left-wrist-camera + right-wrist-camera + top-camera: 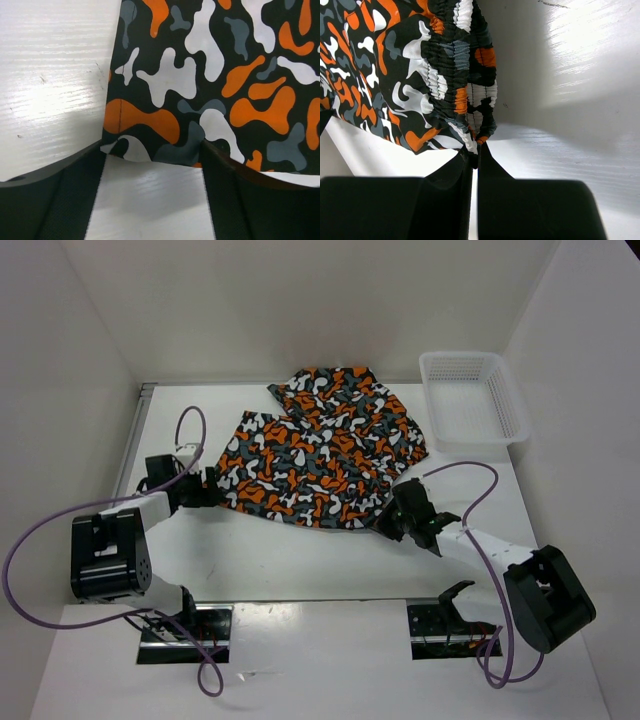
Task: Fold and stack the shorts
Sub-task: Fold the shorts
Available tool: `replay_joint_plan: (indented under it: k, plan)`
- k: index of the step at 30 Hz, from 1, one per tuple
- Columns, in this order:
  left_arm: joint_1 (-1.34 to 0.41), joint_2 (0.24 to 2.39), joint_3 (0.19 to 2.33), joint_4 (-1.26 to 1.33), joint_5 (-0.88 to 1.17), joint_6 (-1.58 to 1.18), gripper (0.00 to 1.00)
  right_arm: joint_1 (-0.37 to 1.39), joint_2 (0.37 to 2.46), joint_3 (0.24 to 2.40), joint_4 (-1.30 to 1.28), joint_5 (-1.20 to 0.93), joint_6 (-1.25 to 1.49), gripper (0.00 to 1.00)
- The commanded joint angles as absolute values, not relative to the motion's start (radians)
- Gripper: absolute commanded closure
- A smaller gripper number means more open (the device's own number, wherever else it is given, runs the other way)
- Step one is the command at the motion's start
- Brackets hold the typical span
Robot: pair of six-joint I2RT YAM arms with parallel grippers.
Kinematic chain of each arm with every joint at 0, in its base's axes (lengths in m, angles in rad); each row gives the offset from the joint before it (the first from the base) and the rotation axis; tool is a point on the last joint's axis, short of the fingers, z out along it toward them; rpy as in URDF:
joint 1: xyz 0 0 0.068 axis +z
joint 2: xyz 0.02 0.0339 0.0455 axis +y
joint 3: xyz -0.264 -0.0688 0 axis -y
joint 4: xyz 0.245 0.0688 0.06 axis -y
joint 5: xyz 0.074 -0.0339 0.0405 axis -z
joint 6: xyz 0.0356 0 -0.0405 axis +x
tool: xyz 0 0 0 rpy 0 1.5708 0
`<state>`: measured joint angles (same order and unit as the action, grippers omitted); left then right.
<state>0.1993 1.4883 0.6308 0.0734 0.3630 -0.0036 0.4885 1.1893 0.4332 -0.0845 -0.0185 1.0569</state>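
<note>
The camouflage shorts lie spread on the white table, with a second layer or piece bunched at the back. My left gripper is open at the shorts' left corner. In the left wrist view the hem lies just between the spread fingertips of the left gripper, with bare table between the fingers. My right gripper is at the shorts' near right corner. In the right wrist view the right gripper is shut on the gathered elastic waistband.
A white plastic mesh basket stands at the back right, close to the shorts' right edge. White walls enclose the table on the left, back and right. Purple cables loop from both arms.
</note>
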Motion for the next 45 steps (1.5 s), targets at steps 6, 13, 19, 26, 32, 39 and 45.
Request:
replay_joint_plan:
  k: [6, 13, 19, 26, 32, 39, 45]
  plan:
    - [0.198, 1.503, 0.656, 0.011, 0.353, 0.0, 0.48, 0.497, 1.164, 0.449, -0.094, -0.009, 1.051, 1.0]
    - [0.198, 1.503, 0.742, -0.084, 0.344, 0.0, 1.0, 0.497, 1.131, 0.449, -0.149, 0.021, 1.06, 0.68]
    - [0.198, 1.456, 0.71, -0.095, 0.365, 0.0, 1.0, 0.497, 1.095, 0.44, -0.17, -0.008, 1.1, 0.22]
    - [0.198, 1.437, 0.686, -0.095, 0.394, 0.0, 1.0, 0.497, 1.112, 0.411, -0.098, -0.04, 1.132, 0.22]
    - [0.198, 1.428, 0.686, -0.095, 0.403, 0.0, 1.0, 0.497, 1.23, 0.431, -0.061, 0.011, 1.141, 0.36]
    - [0.198, 1.388, 0.696, -0.117, 0.413, 0.0, 1.0, 0.488, 1.325, 0.507, -0.003, 0.067, 1.123, 0.82]
    - [0.212, 1.321, 0.825, -0.2, 0.426, 0.0, 1.0, 0.488, 1.299, 0.727, -0.142, 0.106, 0.984, 1.0]
